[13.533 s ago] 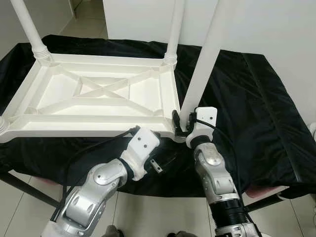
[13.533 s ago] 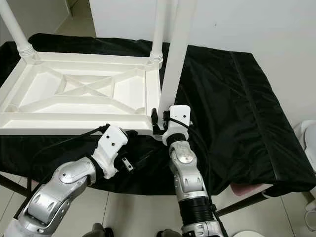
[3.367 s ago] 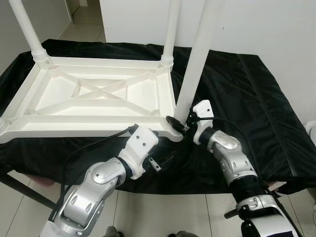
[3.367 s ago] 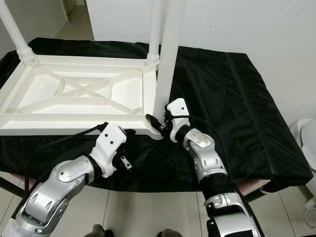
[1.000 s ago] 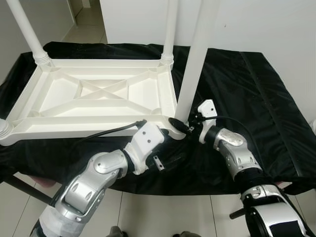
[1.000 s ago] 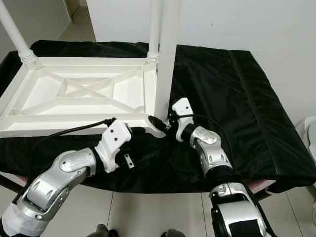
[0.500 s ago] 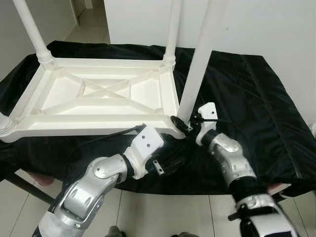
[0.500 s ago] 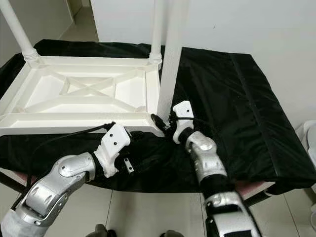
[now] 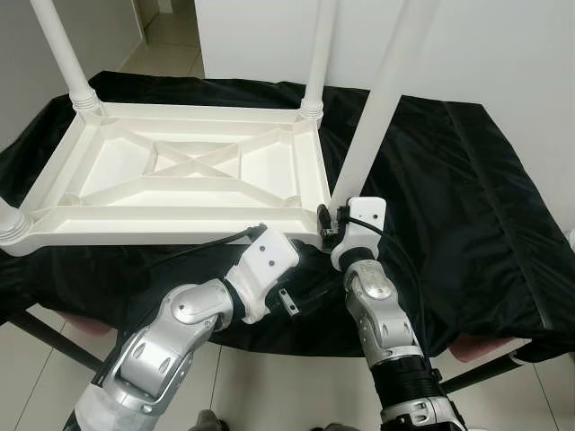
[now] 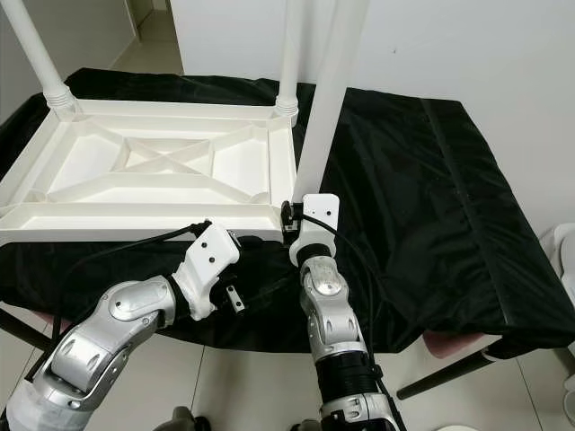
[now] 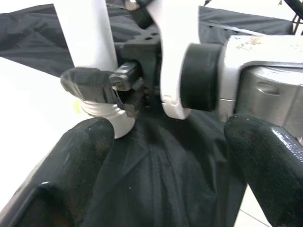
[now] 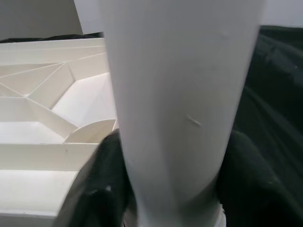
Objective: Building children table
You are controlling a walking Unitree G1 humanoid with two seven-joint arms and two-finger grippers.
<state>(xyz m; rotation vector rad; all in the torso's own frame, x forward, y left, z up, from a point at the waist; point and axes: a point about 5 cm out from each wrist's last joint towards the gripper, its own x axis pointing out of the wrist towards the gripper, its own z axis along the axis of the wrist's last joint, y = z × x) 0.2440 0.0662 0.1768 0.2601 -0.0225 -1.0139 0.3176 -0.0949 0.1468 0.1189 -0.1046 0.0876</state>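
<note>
Left eye view: white plastic children's table top (image 9: 180, 180) lies upside down on the black cloth (image 9: 467, 197) that covers the bench, ribbed underside facing up, taking up the upper left and centre of the frame. Two screwed-in legs stand upright at its far corners: far left leg (image 9: 63, 54) and far right leg (image 9: 319, 54). A third threaded collar (image 9: 11, 224) shows at the near left corner, at the left edge of the frame.

Fourth leg (image 9: 382, 99) rises from the near right corner of the top, leaning slightly toward the upper right of the frame. Its lower end sits at the corner socket, just right of the table top's edge.

Right tool (image 9: 332, 229) is at the base of this leg, centre of the frame, wrist housing directly below it. Right wrist view: the leg (image 12: 180, 94) runs between the two black fingers (image 12: 106, 189), one on each side and pressed against it, so the tool is clamped on the leg just above its threaded end. Table top underside (image 12: 47, 109) lies to one side.

Left tool (image 9: 305, 260) sits lower centre, under the near edge of the table top, over the cloth. Left wrist view: its fingers (image 11: 75, 175) stand wide apart, gripping nothing, and look toward the leg base (image 11: 94, 85) and the right wrist.

Pale tiled floor (image 9: 296, 386) at the bottom of the frame.
</note>
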